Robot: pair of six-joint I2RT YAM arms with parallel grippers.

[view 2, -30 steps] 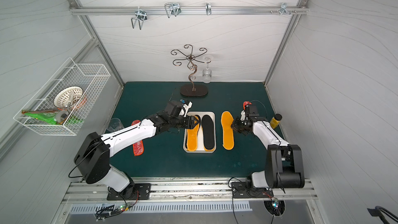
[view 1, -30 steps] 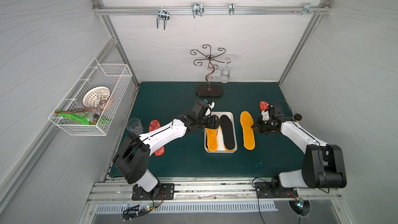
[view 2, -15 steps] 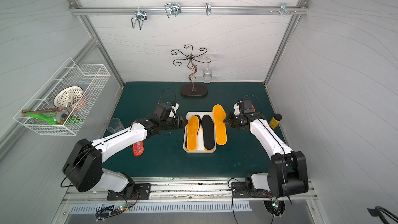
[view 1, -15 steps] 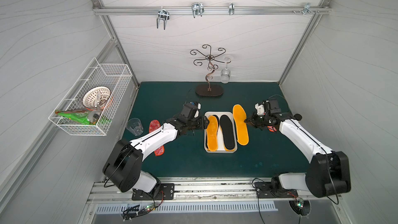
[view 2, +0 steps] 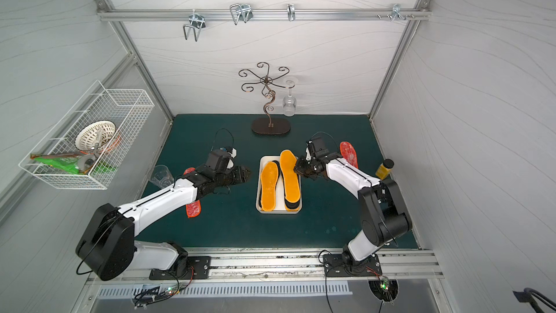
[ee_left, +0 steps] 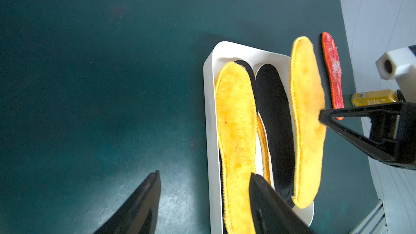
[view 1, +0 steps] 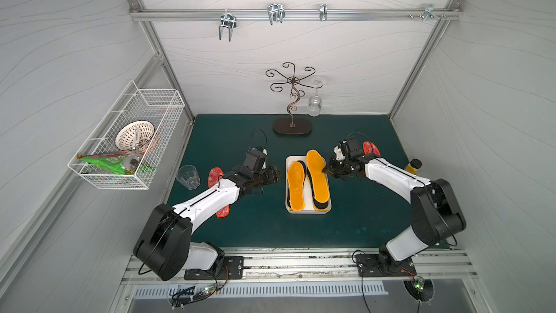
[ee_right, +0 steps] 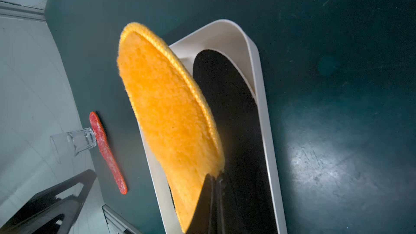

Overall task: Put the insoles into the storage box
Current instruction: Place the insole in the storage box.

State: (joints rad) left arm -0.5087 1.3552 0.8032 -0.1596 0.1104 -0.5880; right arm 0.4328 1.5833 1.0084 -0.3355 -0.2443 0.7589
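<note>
The white storage box [view 1: 307, 211] [view 2: 278, 211] sits mid-mat. Inside, an orange insole [view 1: 295, 186] lies on the left over black insoles [ee_left: 273, 109]. My right gripper [view 1: 326, 171] [ee_right: 216, 176] is shut on the side edge of another orange insole [view 1: 317, 176] [ee_right: 166, 113]. That insole is tilted over the box's right half, and its far end pokes past the far rim. My left gripper [view 1: 275, 174] [ee_left: 204, 173] hangs open and empty just left of the box. One red insole [view 1: 216, 176] lies under my left arm. Another red insole [view 1: 370, 148] lies behind my right wrist.
A clear tumbler [view 1: 188, 177] stands at the mat's left edge and a yellow bottle [view 1: 412, 166] at its right edge. A scrolled metal stand [view 1: 292, 126] with a hanging wine glass [view 1: 315, 105] is at the back. A wire-mesh basket [view 1: 126, 143] hangs on the left wall.
My right gripper has carried the orange insole leftward from the mat to over the box. My left gripper has drawn back from the box to its left side, still open.
</note>
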